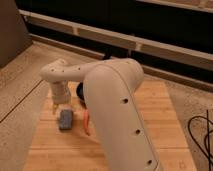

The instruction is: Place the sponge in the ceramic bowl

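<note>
Sponge (65, 120) on worktop (157, 107), outside bowl (79, 92); end effector (57, 108) just beside, grip state indiscernible; best centred squarely over sponge before gripping.

Small blue-grey rectangular sponge (65, 119) is showing a faint speckle. Shallow round ceramic bowl (79, 93) is reading near-black and glossy, mostly hidden by the arm. Off-white smooth plastic arm (116, 107) is carrying small dark dots. Gripper (59, 105) is hanging just above-left of the sponge, looking pale grey-white. Thin orange object (87, 123) is lying beside the sponge. Light wooden slatted bench (165, 117) is showing pale honey stripes. Beige floor (20, 82) is looking speckled. Black cable (206, 135) is looping at the right.
</note>
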`<state>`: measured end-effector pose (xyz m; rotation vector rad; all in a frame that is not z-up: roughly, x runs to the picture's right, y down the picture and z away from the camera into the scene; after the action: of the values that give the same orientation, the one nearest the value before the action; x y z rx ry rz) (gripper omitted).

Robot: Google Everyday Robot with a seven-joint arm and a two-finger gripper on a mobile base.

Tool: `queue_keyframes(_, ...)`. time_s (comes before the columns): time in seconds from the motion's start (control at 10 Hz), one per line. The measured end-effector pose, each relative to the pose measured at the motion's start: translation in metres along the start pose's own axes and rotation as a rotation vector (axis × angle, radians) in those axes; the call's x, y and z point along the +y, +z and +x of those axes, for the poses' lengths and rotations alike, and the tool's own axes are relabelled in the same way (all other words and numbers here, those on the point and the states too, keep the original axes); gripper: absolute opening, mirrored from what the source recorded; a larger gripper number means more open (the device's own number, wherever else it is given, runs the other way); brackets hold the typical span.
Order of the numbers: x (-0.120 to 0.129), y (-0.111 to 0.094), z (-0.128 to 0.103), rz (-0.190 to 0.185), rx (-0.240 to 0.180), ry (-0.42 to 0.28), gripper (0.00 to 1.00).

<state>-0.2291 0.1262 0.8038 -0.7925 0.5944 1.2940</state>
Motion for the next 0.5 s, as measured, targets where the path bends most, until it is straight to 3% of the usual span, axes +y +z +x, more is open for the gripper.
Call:
queue_keyframes(0.1, -0.0001, 0.0009, -0.0012, -0.007, 0.003, -0.004, 0.60)
queue_keyframes(0.5, -0.0027, 0.0039, -0.0041, -0.017, 0.017, -0.034, 0.18)
